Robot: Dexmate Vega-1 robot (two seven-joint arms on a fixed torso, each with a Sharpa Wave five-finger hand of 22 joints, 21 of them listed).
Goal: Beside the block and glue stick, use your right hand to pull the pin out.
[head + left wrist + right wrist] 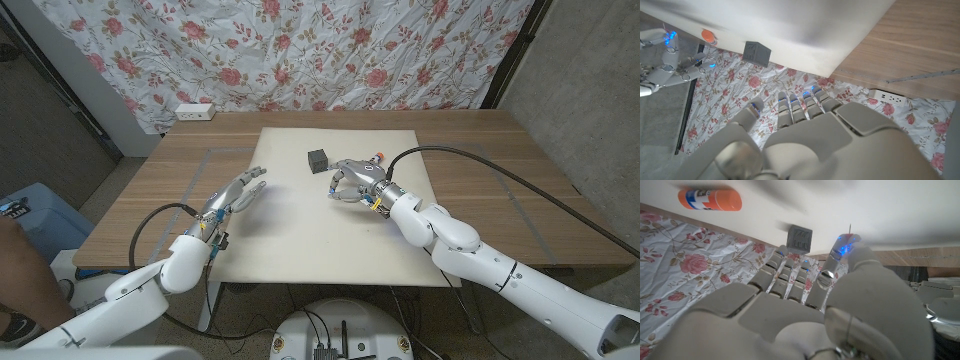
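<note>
Right hand (805, 305) fingers curled, thumb and index finger pinching the pin by its red head; pin (850, 228) upright just beyond thumb tip, beside block (799, 237).

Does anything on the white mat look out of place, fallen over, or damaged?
Nothing stands out. The dark block sits on the white mat, the glue stick lies on its side nearby, and the thin pin shows in the right hand.
</note>
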